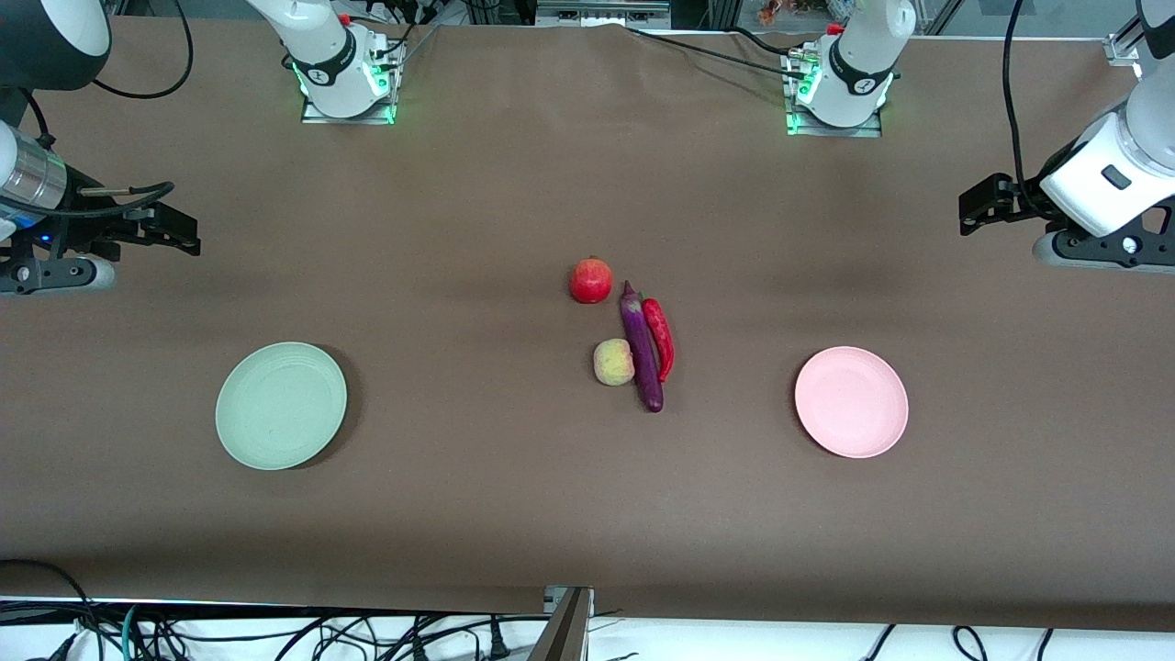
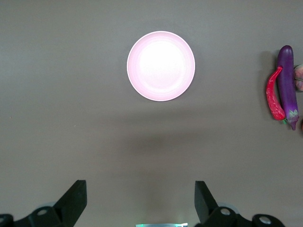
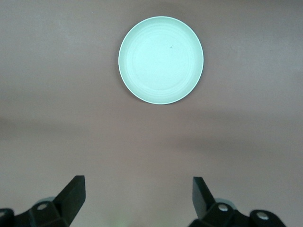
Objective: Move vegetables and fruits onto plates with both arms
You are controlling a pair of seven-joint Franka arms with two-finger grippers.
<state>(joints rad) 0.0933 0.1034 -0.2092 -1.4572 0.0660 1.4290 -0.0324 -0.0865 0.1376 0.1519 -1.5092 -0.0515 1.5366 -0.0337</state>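
Both arms wait, held up over the table's ends. Left gripper [image 2: 137,203] spread, holding nothing, over bare brown table [image 1: 514,496] near the pink plate [image 1: 851,401]. Right gripper [image 3: 137,201] likewise spread and holding nothing, near the mint green plate [image 1: 281,405]. Produce is mid-table, well apart from both grippers: pomegranate [image 1: 590,280], peach [image 1: 613,362], eggplant [image 1: 641,347] and chili [image 1: 659,336] (these two touching, side by side). Both plates bare.

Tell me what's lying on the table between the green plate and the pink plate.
In the front view, four items cluster between the green plate and pink plate: a pomegranate, peach, eggplant and chili pepper.
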